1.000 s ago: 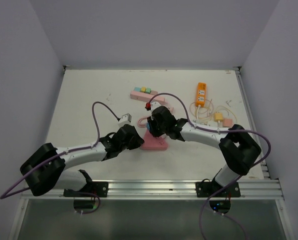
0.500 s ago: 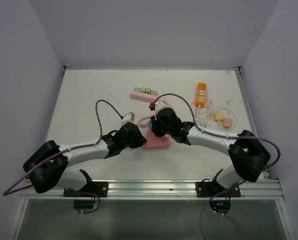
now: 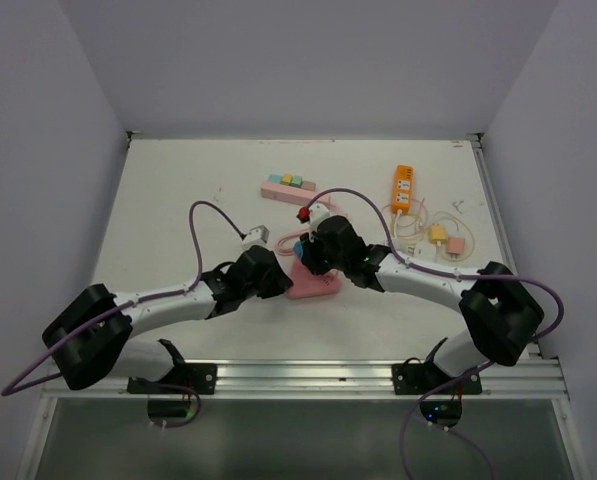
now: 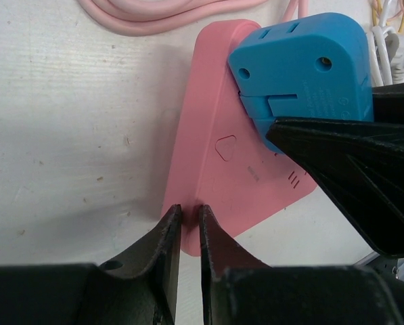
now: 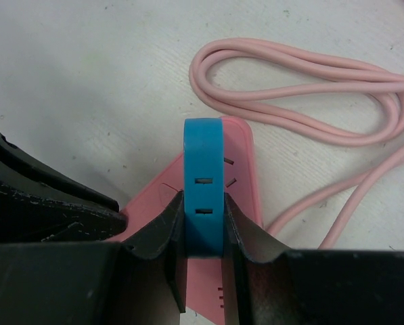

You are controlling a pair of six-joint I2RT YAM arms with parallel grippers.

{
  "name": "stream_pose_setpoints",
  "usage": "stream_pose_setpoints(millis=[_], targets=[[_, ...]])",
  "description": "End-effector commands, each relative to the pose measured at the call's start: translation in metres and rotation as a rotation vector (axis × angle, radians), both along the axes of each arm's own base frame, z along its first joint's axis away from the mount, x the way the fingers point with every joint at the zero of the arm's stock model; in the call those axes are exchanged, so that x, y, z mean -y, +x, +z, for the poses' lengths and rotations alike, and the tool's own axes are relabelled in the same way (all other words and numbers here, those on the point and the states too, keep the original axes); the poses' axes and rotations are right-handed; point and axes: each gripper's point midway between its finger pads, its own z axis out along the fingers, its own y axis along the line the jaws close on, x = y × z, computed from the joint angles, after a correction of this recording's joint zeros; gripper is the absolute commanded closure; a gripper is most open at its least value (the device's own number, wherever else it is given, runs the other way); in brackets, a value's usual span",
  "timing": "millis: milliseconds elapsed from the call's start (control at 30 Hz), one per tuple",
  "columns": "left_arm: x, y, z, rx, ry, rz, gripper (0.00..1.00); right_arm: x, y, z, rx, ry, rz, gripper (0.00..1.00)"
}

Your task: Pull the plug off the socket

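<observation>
The socket (image 4: 215, 169) was plain pink, and its coiled cable (image 5: 310, 88) was the same pink; the plug (image 4: 300, 61) was bright blue. The left gripper (image 4: 186, 213) and right gripper (image 5: 203, 203) were black. The table (image 3: 178, 200) was white, faintly scuffed. Near its far right corner lay an orange power strip (image 3: 403, 187); by the far edge, a pink strip (image 3: 271, 191) bore yellow and green blocks.

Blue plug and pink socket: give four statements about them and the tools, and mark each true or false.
1. The right tool is shut on the blue plug. True.
2. The left tool stands wide open. False: it is shut, its tips at the edge of the pink socket.
3. The blue plug lies far from the pink socket. False: it sits on the socket.
4. An orange power strip lies at the far right of the table. True.
</observation>
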Motion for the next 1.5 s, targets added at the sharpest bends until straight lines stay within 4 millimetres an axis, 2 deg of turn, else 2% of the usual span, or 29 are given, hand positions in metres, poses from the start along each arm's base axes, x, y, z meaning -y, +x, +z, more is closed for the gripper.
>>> stream_pose_setpoints(millis=[0,33,100,133,300,500,767,900,933,1000,1033,1133,1467], targets=[[-0.024,-0.026,-0.032,-0.089,0.088,-0.032,0.80,-0.043,-0.008,0.041,0.027,0.192,0.116,1.00],[-0.021,-0.021,-0.025,-0.068,0.057,-0.024,0.78,-0.043,-0.009,0.039,0.024,0.191,0.118,1.00],[-0.024,-0.023,-0.027,-0.080,0.040,-0.017,0.74,-0.044,-0.010,0.037,0.021,0.201,0.120,1.00],[-0.018,-0.015,-0.017,-0.051,-0.013,-0.015,0.74,-0.044,-0.011,0.035,0.015,0.200,0.121,1.00],[-0.010,-0.009,-0.010,-0.035,-0.070,-0.021,0.62,-0.047,-0.013,0.024,-0.010,0.199,0.127,1.00],[-0.006,-0.004,-0.009,-0.032,-0.076,-0.018,0.61,-0.046,-0.016,0.008,-0.038,0.182,0.134,1.00],[-0.008,0.003,-0.029,-0.067,-0.032,0.003,0.66,-0.053,-0.023,0.003,-0.062,0.189,0.170,1.00],[-0.015,-0.004,-0.048,-0.145,0.027,0.022,0.83,-0.054,-0.026,0.009,-0.049,0.196,0.197,1.00],[-0.020,-0.011,-0.060,-0.186,0.063,0.025,0.85,-0.054,-0.027,0.015,-0.037,0.206,0.204,1.00],[-0.025,-0.018,-0.069,-0.220,0.085,0.028,0.89,-0.053,-0.028,0.023,-0.005,0.229,0.216,1.00],[-0.027,-0.020,-0.074,-0.234,0.088,0.030,0.90,-0.053,-0.028,0.035,0.024,0.251,0.221,1.00],[-0.035,-0.028,-0.085,-0.263,0.114,0.044,0.91,-0.052,-0.025,0.050,0.064,0.260,0.224,1.00],[-0.037,-0.030,-0.098,-0.300,0.162,0.033,0.95,-0.040,-0.017,0.077,0.134,0.243,0.176,1.00]])
